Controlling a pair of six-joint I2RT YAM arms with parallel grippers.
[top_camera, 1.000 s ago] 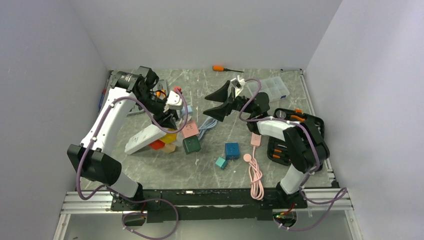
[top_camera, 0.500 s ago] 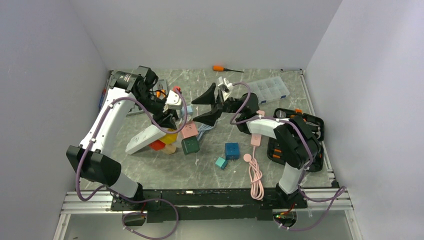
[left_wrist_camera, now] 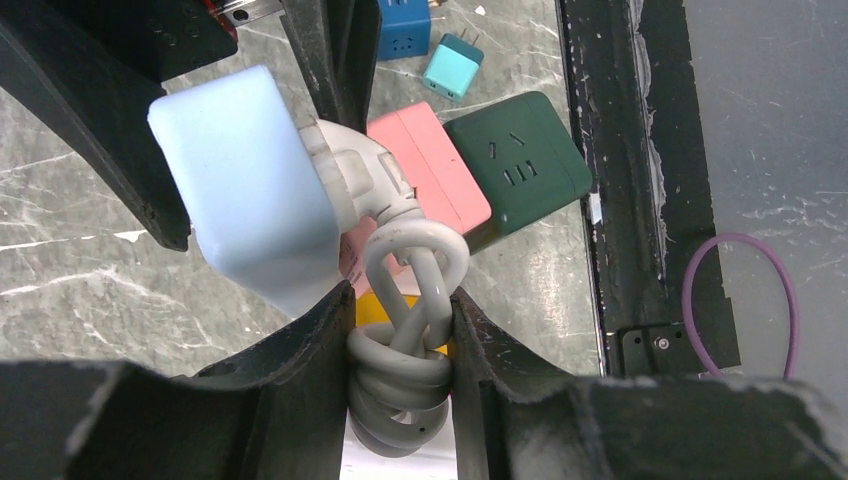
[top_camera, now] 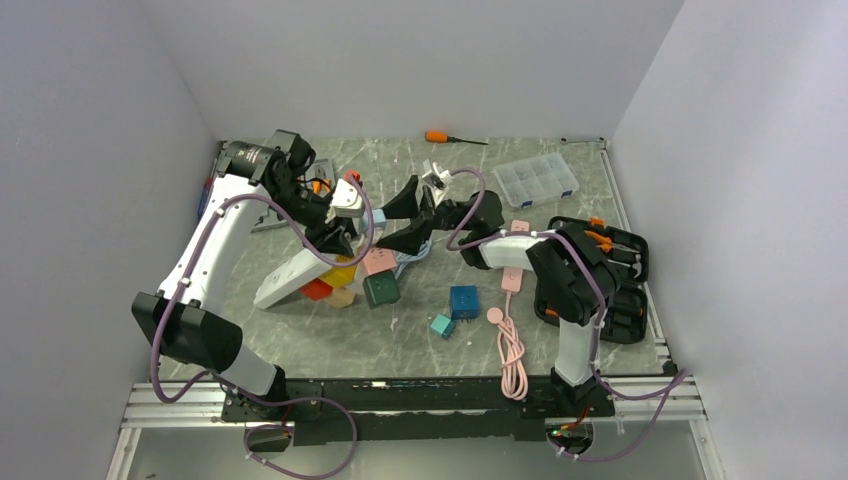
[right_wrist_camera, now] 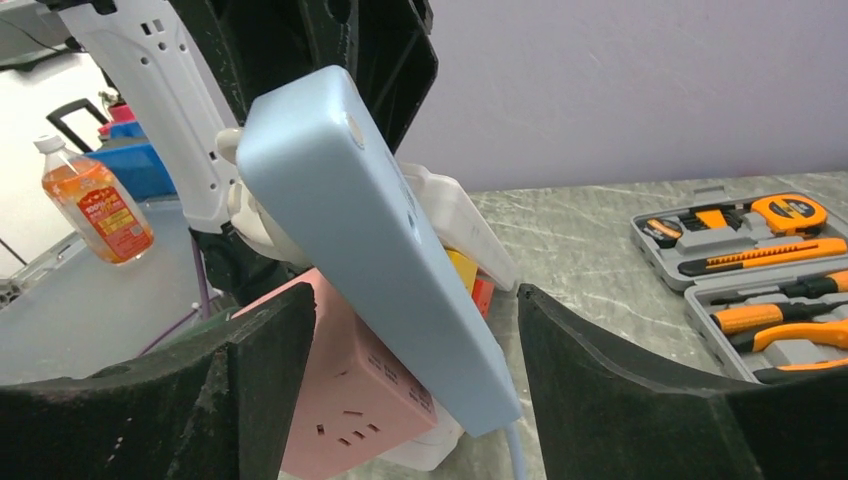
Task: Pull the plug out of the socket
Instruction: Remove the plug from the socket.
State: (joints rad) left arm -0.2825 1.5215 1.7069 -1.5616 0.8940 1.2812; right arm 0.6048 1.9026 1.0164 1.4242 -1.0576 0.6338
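Shows white plug [left_wrist_camera: 345, 185] seated in light-blue power strip [left_wrist_camera: 250, 180], both held off the tabletop, approx. 10 o'clock from table ctr. Shows plug's cord coil [left_wrist_camera: 405, 375] pinched betw. jaws of L gripper [left_wrist_camera: 400, 300]. Places R gripper [right_wrist_camera: 415, 320] at strip's 3 o'clock, jaws spread wide either side of strip. Shows pink socket cube [left_wrist_camera: 430, 165] touching dark-green socket cube [left_wrist_camera: 515, 165] below; open tool case [right_wrist_camera: 740, 250] further out at 3 o'clock.
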